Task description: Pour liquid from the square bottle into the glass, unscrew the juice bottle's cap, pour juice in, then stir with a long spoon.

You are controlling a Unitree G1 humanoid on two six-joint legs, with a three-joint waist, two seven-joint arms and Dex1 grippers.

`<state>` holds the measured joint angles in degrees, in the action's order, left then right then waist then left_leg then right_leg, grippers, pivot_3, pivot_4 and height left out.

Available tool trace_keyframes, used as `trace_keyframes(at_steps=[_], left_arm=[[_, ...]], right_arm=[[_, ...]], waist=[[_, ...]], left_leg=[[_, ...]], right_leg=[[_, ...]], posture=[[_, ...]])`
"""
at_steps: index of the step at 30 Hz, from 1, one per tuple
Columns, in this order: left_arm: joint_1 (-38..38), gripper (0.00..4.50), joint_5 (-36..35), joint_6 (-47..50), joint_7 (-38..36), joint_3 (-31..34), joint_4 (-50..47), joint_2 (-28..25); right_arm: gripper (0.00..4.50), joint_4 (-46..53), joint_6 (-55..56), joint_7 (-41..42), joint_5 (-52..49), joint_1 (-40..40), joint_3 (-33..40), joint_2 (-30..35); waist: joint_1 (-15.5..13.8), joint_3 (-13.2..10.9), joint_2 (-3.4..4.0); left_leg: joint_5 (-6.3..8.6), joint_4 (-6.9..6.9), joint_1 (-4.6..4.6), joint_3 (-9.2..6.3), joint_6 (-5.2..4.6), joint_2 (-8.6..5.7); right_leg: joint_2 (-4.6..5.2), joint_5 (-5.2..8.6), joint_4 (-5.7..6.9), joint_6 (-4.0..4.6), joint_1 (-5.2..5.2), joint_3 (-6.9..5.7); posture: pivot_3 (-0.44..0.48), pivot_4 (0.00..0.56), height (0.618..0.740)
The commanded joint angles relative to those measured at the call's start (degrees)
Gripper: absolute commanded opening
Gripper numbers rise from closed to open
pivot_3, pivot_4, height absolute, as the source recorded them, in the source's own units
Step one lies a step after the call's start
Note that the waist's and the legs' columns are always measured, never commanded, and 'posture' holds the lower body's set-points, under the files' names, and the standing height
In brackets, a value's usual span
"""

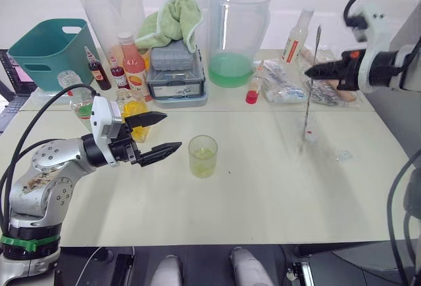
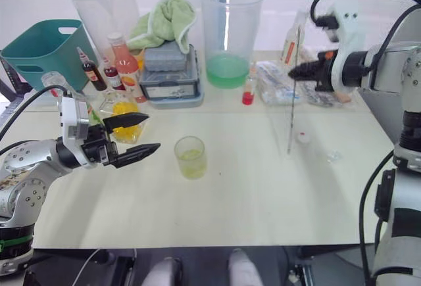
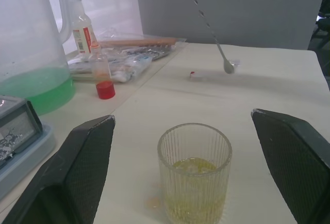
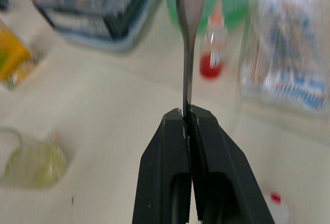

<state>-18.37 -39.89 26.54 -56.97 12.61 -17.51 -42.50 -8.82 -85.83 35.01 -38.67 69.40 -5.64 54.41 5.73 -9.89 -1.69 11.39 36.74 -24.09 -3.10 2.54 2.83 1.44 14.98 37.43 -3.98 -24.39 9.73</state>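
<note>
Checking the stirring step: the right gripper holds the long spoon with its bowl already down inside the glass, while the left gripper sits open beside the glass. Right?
Not quite. The right gripper does hold the long spoon, but the spoon's bowl hangs over the table, well off to the side of the glass, not inside it. The left eye view shows this. The left gripper is open beside the glass, as you said.

Small clear ribbed glass [image 2: 190, 157] holding yellowish liquid stands on the pale worktop [image 2: 250, 194]. Left gripper [image 2: 137, 135], jaws spread, hovers beside it. Right gripper [image 2: 293, 72] pinches the thin silver long spoon [image 2: 293, 95], hanging nearly upright.
</note>
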Motion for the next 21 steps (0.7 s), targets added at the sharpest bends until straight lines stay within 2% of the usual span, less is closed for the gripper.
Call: trace_keyframes(at_steps=[1, 4, 8, 10, 19, 21], left_arm=[[-0.1, 4.48, -0.2, -0.8, 0.1, 0.7, -2.3, -0.5], [1.5, 4.48, -0.3, -0.8, 0.4, 0.7, -4.1, -0.4], [3.9, 4.48, -0.8, -1.1, 0.1, 2.1, -6.1, -0.8], [4.7, 4.48, -0.5, -1.9, -0.3, 2.4, -6.6, -1.0], [9.3, 4.48, 0.1, -3.6, -0.7, 4.0, -7.8, -1.5], [10.3, 4.50, 0.3, -4.0, -0.7, 4.1, -7.8, -1.6]], right_arm=[[0.00, 0.4, -2.9, 5.3, 0.5, 1.2, -7.3, 1.2], [0.00, -5.9, -5.7, 5.3, 2.8, 1.4, -11.3, -1.8], [0.00, -17.7, -5.4, 2.9, 7.2, 1.9, -10.8, -7.7], [0.00, -22.8, -5.5, 1.6, 8.9, 2.8, -8.3, -10.5], [0.00, -33.2, 3.0, -0.2, 16.3, 0.7, -7.2, -17.8], [0.67, -32.8, 5.1, 0.8, 17.2, 0.3, -7.4, -17.9]], waist=[[0.0, 0.0, 0.00], [-0.1, 0.0, 0.00], [-0.1, 0.0, 0.00], [-0.1, 0.0, 0.00], [0.0, 0.0, 0.01], [0.0, 0.0, 0.01]], left_leg=[[0.00, 0.00, 0.00, 0.00, 0.00, 0.00], [0.00, 0.02, -0.03, -0.01, 0.00, -0.01], [0.00, 0.06, -0.09, -0.01, 0.00, -0.01], [0.00, 0.06, -0.10, -0.03, 0.00, -0.01], [0.00, 0.05, -0.12, -0.04, 0.00, -0.01], [0.00, 0.05, -0.12, -0.05, 0.00, -0.01]], right_leg=[[0.00, 0.01, 0.00, -0.01, 0.00, 0.00], [0.01, 0.02, -0.01, -0.04, 0.01, 0.00], [0.01, -0.09, -0.05, 0.09, -0.02, 0.00], [0.01, -0.10, -0.06, 0.09, -0.02, -0.02], [0.00, -0.12, -0.15, 0.07, 0.02, -0.04], [0.00, -0.12, -0.16, 0.06, 0.03, -0.04]], posture=[[0.000, 0.150, 0.728], [0.000, 0.150, 0.728], [0.000, 0.150, 0.728], [0.000, 0.150, 0.728], [0.000, 0.150, 0.728], [0.000, 0.150, 0.728]])
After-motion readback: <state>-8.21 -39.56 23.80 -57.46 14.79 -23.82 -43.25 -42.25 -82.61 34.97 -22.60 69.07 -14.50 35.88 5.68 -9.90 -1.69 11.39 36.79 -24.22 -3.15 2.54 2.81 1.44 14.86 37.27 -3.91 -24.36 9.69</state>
